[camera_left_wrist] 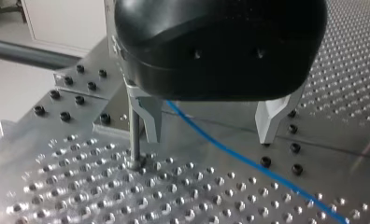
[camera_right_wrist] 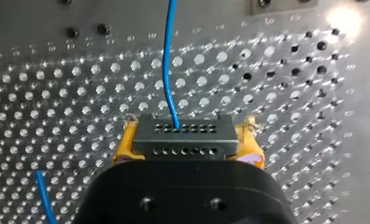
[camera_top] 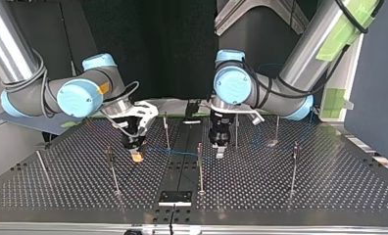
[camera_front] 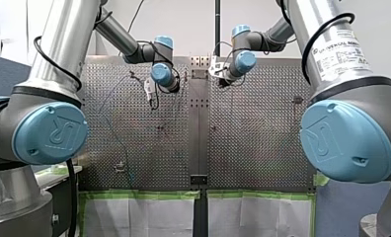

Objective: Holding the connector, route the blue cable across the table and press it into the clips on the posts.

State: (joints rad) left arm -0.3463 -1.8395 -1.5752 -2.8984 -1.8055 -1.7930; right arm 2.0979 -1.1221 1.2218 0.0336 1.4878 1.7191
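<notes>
Right wrist view is showing my right gripper (camera_right_wrist: 188,151) clenching the grey connector (camera_right_wrist: 183,134) between its yellow pads (camera_right_wrist: 125,150), with the blue cable (camera_right_wrist: 168,60) running out of the connector straight ahead over the perforated table (camera_right_wrist: 57,93). Left wrist view is showing my left gripper (camera_left_wrist: 211,125) hanging released, fingers spread, the cable passing below and between them, a thin post (camera_left_wrist: 134,135) standing just beside one finger

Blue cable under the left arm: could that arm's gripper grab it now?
Probably yes. The left gripper stands open, and the blue cable runs bare beneath the gap between its fingers; only a thin post beside one finger crowds it.
</notes>
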